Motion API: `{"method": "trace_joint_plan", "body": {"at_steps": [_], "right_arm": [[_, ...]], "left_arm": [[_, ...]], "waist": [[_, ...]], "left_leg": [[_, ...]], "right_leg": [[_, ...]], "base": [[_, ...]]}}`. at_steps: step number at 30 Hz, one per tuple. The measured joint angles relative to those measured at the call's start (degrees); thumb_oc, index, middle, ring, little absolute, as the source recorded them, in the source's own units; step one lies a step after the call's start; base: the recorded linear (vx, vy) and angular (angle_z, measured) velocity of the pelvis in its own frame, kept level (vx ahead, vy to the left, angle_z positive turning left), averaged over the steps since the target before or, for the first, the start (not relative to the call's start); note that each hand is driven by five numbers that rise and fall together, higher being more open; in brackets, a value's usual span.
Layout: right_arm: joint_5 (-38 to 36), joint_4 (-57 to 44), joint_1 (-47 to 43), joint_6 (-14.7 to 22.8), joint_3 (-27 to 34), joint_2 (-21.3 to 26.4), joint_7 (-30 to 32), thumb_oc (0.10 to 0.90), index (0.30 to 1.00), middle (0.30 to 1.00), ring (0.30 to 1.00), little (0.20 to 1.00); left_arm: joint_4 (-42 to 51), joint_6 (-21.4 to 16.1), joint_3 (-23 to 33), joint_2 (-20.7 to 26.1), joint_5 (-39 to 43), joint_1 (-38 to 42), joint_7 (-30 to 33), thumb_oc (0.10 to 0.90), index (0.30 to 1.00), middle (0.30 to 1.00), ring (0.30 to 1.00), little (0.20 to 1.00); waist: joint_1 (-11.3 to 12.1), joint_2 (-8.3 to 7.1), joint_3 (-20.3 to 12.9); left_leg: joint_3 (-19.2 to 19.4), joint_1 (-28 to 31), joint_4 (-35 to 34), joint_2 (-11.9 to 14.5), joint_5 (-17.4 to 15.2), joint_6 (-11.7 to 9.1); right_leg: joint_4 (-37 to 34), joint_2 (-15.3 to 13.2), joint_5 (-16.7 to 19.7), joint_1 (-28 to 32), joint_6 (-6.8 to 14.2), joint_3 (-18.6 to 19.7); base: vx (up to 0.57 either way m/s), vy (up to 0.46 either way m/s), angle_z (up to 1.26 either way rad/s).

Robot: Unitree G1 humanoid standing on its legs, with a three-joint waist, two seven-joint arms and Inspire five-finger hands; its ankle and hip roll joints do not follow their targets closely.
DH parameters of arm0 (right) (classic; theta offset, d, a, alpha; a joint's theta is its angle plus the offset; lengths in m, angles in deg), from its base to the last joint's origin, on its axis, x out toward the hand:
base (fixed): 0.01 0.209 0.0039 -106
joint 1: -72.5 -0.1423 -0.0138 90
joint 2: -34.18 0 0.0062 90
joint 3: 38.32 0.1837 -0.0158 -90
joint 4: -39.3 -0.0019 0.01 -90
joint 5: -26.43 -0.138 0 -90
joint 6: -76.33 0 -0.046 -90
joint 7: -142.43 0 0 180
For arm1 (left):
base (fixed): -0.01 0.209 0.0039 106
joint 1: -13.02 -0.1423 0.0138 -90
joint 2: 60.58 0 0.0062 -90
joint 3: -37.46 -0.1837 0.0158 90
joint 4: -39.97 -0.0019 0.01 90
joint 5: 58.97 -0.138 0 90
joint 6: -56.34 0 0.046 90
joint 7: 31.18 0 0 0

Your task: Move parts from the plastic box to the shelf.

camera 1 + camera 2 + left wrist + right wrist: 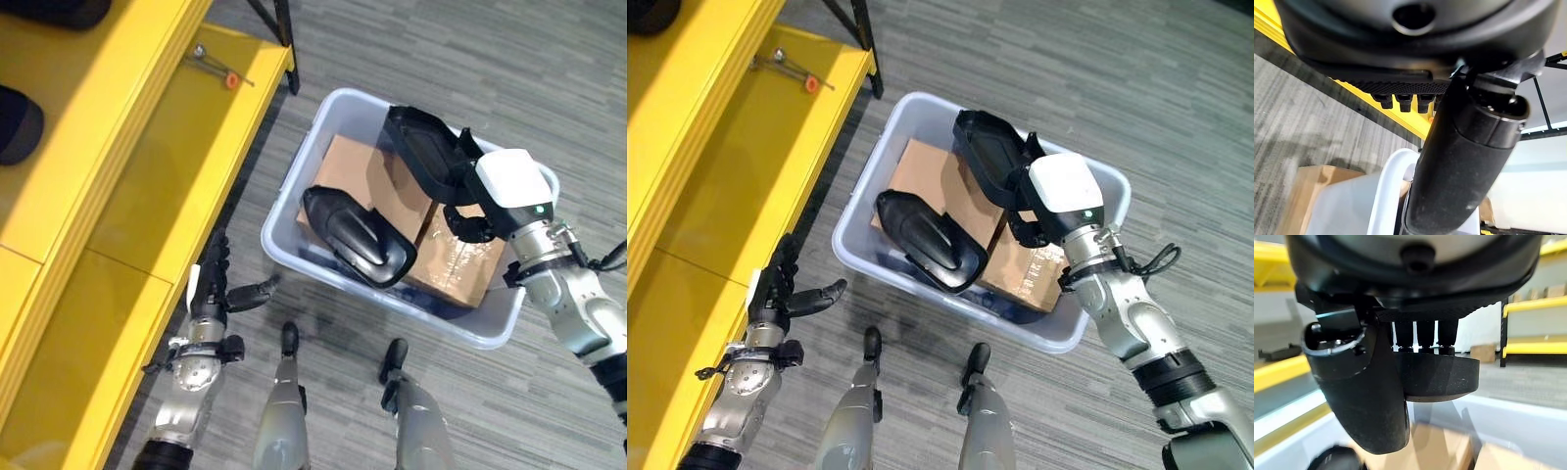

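A pale plastic box [286,186] stands on the grey floor beside a yellow shelf [147,186]. Inside it, a glossy black moulded part [358,237] lies across two cardboard boxes [453,262]. My right hand [505,186], with its white cover, is shut on a second black part [421,147], which it holds tilted above the box's far side. In the right wrist view its fingers [1425,335] curl over that part's rim [1440,377]. My left hand [211,286] hangs open between the shelf edge and the box's near corner, holding nothing.
A small metal tool with an orange tip [220,73] lies on the lower shelf board. Dark objects [18,122] sit on the upper board at the far left. A black frame leg [284,34] stands behind the shelf's end.
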Motion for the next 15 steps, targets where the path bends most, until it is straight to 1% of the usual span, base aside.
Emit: {"method": "trace_joint_plan", "body": {"at_steps": [1,3,7,10,12,15], "right_arm": [[0.19,-0.54,0.52,0.35,0.53,-0.86,-0.36,0.400,0.300,0.300,0.300,0.300],[0.20,-2.17,2.86,0.75,1.44,-1.60,-0.65,0.400,0.300,0.300,0.300,0.300],[0.22,-2.26,5.69,1.31,2.47,-3.38,-1.27,0.400,0.300,0.300,0.300,0.300],[0.21,-2.26,7.66,1.94,2.52,-4.54,-2.35,0.400,0.300,0.300,0.300,0.300],[0.21,-2.26,8.41,2.15,2.51,-4.60,-3.26,0.400,0.300,0.300,0.300,0.300],[0.20,-2.26,10.01,2.43,2.50,-5.04,-4.61,0.400,0.300,0.300,0.300,0.300]], "left_arm": [[0.06,0.01,0.52,-0.01,-0.14,-0.99,-0.10,0.900,1.000,1.000,1.000,1.000],[0.04,0.11,0.94,-0.04,-1.19,-2.98,-0.12,0.900,1.000,1.000,1.000,1.000],[0.00,0.26,0.94,-0.11,-1.75,-4.57,-1.32,0.900,1.000,1.000,1.000,1.000],[-0.11,0.30,0.93,-0.46,-2.18,-5.41,-1.42,0.900,1.000,1.000,1.000,1.000],[-0.12,0.32,0.93,-0.49,-2.19,-5.43,-1.94,0.900,1.000,1.000,1.000,1.000],[-0.22,0.35,0.87,-0.58,-2.86,-6.63,-2.67,0.900,1.000,1.000,1.000,1.000]], "waist": [[-0.32,-0.34,-0.78],[-1.00,-0.88,-3.93],[-1.54,-1.80,-6.96],[-2.50,-1.85,-9.73],[-2.55,-1.77,-9.88],[-2.63,-1.70,-12.06]], "left_leg": [[0.69,1.15,-0.45,0.02,-0.15,-0.13],[1.14,1.32,-0.71,0.06,-0.74,-0.10],[2.69,4.58,-1.52,0.14,-1.35,-0.39],[3.02,6.04,-1.54,0.04,-1.99,-0.58],[3.53,7.62,-1.54,0.10,-2.34,-0.72],[4.13,8.31,-1.56,0.15,-2.74,-0.57]], "right_leg": [[-1.14,0.17,0.35,1.07,0.18,0.37],[-3.37,0.50,1.15,1.80,0.31,0.70],[-6.50,1.30,2.04,5.12,0.61,1.63],[-8.03,1.43,2.31,7.09,0.84,1.76],[-8.50,1.49,2.35,8.60,0.88,2.02],[-9.18,1.74,2.52,9.14,0.90,2.74]], "base": [[0.04,0.027,-0.25],[0.06,0.039,-0.15],[0.05,0.038,-0.16],[0.04,0.022,-0.06],[0.02,0.010,-0.10],[0.03,0.006,-0.11]]}}
